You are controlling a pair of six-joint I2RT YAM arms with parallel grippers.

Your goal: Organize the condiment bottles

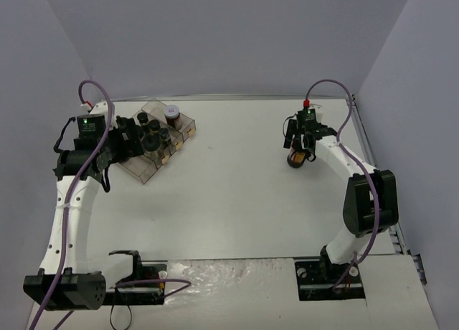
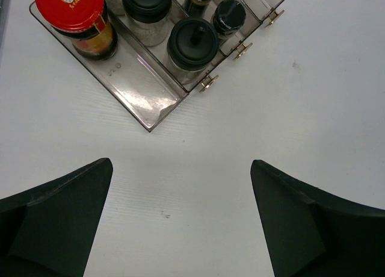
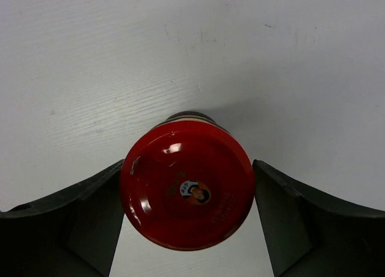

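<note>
White table (image 1: pixel 237 201), red-lidded jar (image 3: pixel 186 183) well apart from the tray (image 2: pixel 141 93)

The right gripper (image 3: pixel 187 168) has its jaws mostly open against both sides of the jar, right of the tray. Beside the tray's corner the left gripper (image 2: pixel 181 163) hangs empty, jaws fully apart. Best, I think: lift straight up, keep the jar upright, carry it slowly to the tray.
</note>
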